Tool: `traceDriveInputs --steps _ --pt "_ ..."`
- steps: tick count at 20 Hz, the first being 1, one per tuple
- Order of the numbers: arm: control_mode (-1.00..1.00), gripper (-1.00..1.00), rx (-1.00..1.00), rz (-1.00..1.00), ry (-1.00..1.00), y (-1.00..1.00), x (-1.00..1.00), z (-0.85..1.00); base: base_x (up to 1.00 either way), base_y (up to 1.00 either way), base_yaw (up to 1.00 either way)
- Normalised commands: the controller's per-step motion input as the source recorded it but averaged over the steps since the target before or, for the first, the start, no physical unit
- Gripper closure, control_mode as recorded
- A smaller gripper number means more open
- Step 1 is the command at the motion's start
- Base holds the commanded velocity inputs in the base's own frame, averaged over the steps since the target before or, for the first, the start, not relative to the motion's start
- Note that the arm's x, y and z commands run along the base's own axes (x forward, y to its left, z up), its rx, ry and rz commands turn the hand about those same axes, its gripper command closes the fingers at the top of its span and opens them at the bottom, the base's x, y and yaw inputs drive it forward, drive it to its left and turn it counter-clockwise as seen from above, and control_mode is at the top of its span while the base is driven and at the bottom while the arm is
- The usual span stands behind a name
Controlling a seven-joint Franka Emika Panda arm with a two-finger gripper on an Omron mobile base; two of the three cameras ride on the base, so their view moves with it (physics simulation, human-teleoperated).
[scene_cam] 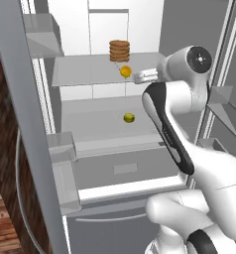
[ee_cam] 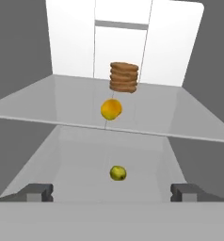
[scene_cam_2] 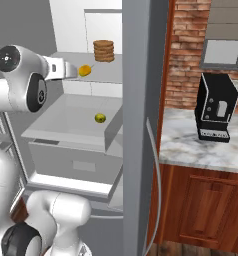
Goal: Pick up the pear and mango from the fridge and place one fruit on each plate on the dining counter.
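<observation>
The fridge (scene_cam: 90, 69) stands open with my arm reaching inside. The orange-yellow mango (scene_cam: 125, 71) (scene_cam_2: 84, 70) (ee_cam: 111, 109) sits at the front of the upper glass shelf. One shelf lower lies the yellow-green pear (scene_cam: 129, 117) (scene_cam_2: 100, 118) (ee_cam: 117, 173). My gripper (scene_cam: 141, 75) (scene_cam_2: 73, 70) (ee_cam: 112, 192) is open and empty at upper-shelf height, just short of the mango. In the hand view its fingertips (ee_cam: 38, 191) stand wide apart, with the pear low between them and farther off. The plates and the dining counter are out of view.
A stack of brown ridged discs (scene_cam: 119, 50) (ee_cam: 124, 76) stands behind the mango on the upper shelf. Open fridge doors with translucent bins (scene_cam: 60, 149) flank the arm. To the right is a marble counter (scene_cam_2: 191, 145) with a black coffee machine (scene_cam_2: 216, 107).
</observation>
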Motion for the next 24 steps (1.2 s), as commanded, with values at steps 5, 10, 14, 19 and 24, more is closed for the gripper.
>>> traceDriveInputs --steps 5,10,14,19,24 --pt "-1.0 -1.0 0.05 -0.03 0.04 0.0 0.61 0.01 0.0 0.0 0.0" --pt "-1.0 -1.0 0.14 0.0 0.09 0.0 0.6 0.0 0.0 0.0 0.0" --pt "-1.0 -1.0 0.04 0.0 0.01 0.0 0.39 -0.07 0.0 0.0 0.0" --pt "-1.0 -1.0 0.0 0.0 0.0 0.0 0.42 -0.11 0.0 0.0 0.0" --pt "-1.0 -1.0 0.0 0.0 0.05 0.0 0.43 -0.16 0.0 0.0 0.0"
